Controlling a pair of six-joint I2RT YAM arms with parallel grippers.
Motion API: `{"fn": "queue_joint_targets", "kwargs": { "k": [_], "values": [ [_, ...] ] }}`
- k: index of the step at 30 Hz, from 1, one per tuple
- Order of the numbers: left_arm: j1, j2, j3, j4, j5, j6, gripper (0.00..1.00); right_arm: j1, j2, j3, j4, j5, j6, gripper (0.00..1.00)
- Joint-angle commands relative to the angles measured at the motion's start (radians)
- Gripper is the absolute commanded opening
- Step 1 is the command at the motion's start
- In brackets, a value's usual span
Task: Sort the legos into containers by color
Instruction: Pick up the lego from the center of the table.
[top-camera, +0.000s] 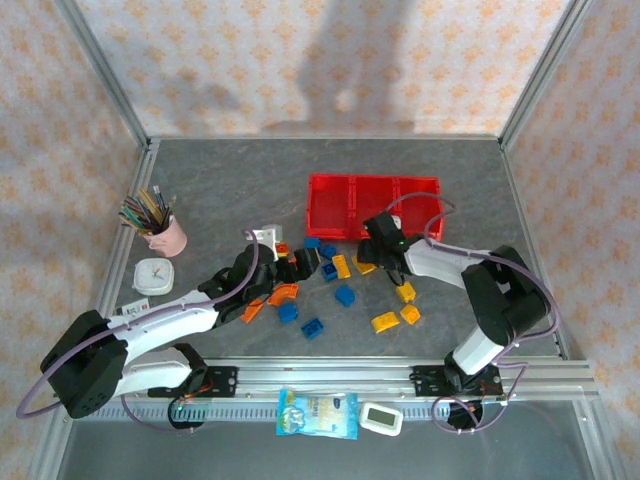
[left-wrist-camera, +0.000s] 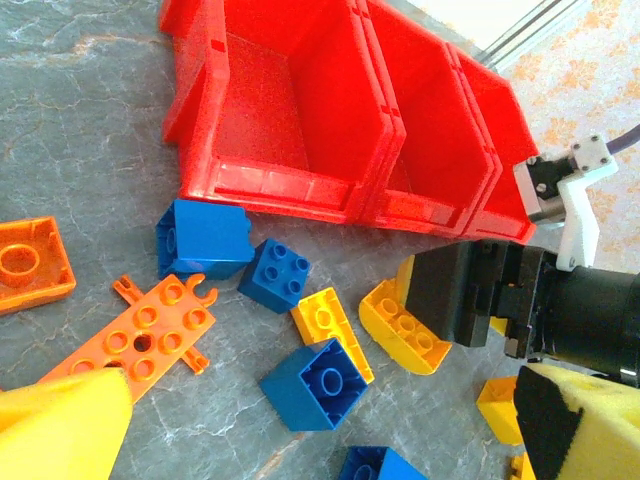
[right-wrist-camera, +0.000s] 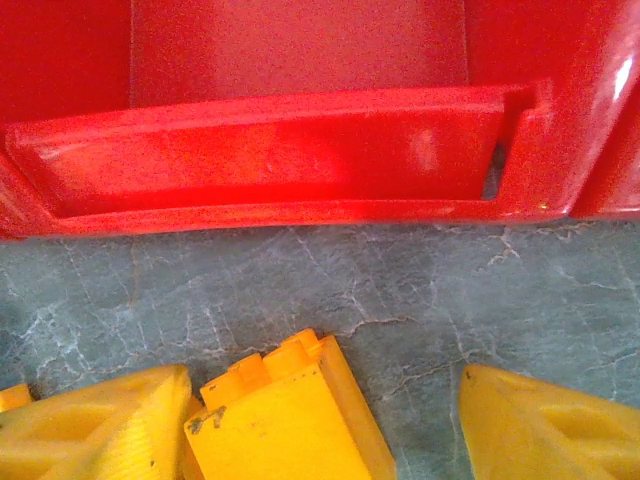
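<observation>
The desk (top-camera: 220, 190) had a grey surface like stone, and walls with an orange flower pattern closed it in. The right end effector (right-wrist-camera: 325, 400) stood low over the desk, just in front of the containers (top-camera: 375, 205). Its two yellow fingers (right-wrist-camera: 100, 425) were on either side of a yellow brick (right-wrist-camera: 290, 430). One finger was close against the brick. The other was apart from it, with bare desk between, so the jaws were half wide and did not grip the brick.

The left end effector (top-camera: 285, 268) was opened wide, its yellow fingers (left-wrist-camera: 60, 425) far from each other above the desk. Just beyond them lay an orange plate with holes (left-wrist-camera: 140, 340), four blue bricks (left-wrist-camera: 205, 238) and a curved yellow brick (left-wrist-camera: 400, 320), which the black body of the right end effector partly covered.

The legos (top-camera: 345, 295) lay scattered on the desk between the two arms, near the front wall of the three red containers and outside them. Well apart on the left stood a pink cup (top-camera: 165, 238) with pencils, and beside it a white round clock (top-camera: 153, 275).
</observation>
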Motion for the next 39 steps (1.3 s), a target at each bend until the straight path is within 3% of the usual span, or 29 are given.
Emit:
{"fn": "queue_joint_targets", "kwargs": {
  "k": [1, 6, 13, 27, 39],
  "values": [
    [-0.007, -0.02, 0.026, -0.014, -0.035, -0.005, 0.99, -0.01, 0.01, 0.017, 0.003, 0.004, -0.015, 0.68],
    [-0.007, -0.025, 0.026, -0.024, -0.036, -0.004, 0.99, -0.036, -0.026, -0.015, 0.001, 0.02, 0.002, 0.59],
    [-0.007, -0.02, 0.03, -0.018, -0.031, -0.005, 0.99, -0.053, -0.059, -0.055, -0.009, 0.008, -0.009, 0.54],
    [-0.007, -0.035, 0.034, -0.038, -0.036, -0.006, 0.99, -0.053, -0.053, -0.036, -0.041, 0.007, -0.019, 0.26],
    [-0.006, -0.104, 0.065, -0.114, -0.143, 0.008, 0.99, -0.029, -0.184, 0.118, -0.182, 0.035, -0.037, 0.23]
  ]
}}
